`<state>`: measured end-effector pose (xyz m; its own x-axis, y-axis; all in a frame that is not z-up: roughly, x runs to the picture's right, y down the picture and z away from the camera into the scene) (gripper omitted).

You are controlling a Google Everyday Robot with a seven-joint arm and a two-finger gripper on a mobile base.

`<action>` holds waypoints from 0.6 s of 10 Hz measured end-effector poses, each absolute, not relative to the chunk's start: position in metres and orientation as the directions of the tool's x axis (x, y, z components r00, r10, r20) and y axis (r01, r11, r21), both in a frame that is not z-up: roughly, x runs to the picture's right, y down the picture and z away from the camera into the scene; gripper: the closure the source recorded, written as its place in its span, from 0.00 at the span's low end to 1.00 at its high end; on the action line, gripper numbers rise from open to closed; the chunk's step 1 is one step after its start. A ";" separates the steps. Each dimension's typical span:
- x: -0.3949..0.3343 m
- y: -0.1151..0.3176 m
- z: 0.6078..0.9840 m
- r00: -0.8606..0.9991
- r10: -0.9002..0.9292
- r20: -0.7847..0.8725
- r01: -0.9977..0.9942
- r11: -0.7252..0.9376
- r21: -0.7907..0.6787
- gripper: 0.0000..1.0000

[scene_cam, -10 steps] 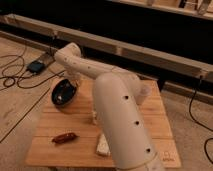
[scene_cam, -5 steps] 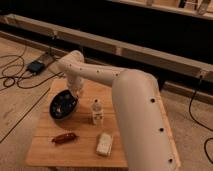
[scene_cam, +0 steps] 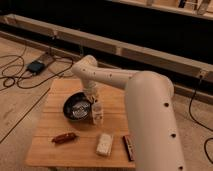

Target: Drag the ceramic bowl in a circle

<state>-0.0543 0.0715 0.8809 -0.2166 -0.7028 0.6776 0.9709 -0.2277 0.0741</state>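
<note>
Holdings, front to back. One white, rounded robot arm (scene_cam: 150,125): its thick link fills the near right corner and reaches across the table, so the wrist comes down at the bowl. One pale slatted wooden table (scene_cam: 45,150) carries all the loose goods. Along its near edge are one flat dark rectangular bar (scene_cam: 128,147), one white oblong packet (scene_cam: 104,144) just beside it, and one reddish-brown sausage-shaped snack (scene_cam: 64,138) further left. All three lie flat and apart from the bowl, probably outside the path of a tight circle. Mid-table stands one small clear plastic bottle (scene_cam: 97,113), upright and just beside the bowl's right rim, near enough that a wide sweep could tip it. One round, glossy dark blue-black ceramic bowl (scene_cam: 77,107) hangs tilted, left of the table's centre. One two-finger gripper (scene_cam: 91,95) is lowered at the bowl's far right rim and pressed together. The rim is caught in it, and the bowl is held lifted rather than dragged along the table. Beyond, on the floor, lie several black cables (scene_cam: 12,80), too tangled to count, and one small dark box (scene_cam: 36,66). Farthest back runs one long pale metal rail (scene_cam: 150,52).
</note>
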 end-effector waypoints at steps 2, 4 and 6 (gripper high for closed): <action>-0.039 0.058 0.893 -0.168 -0.717 0.677 0.979 -0.204 0.027 1.00; -0.029 0.036 0.910 -0.126 -0.737 0.664 0.982 -0.188 -0.021 1.00; -0.038 0.016 0.926 -0.113 -0.754 0.647 0.983 -0.180 -0.038 1.00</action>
<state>-0.0378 0.0157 0.9260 -0.1133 -0.7537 0.6474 0.9829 -0.1801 -0.0377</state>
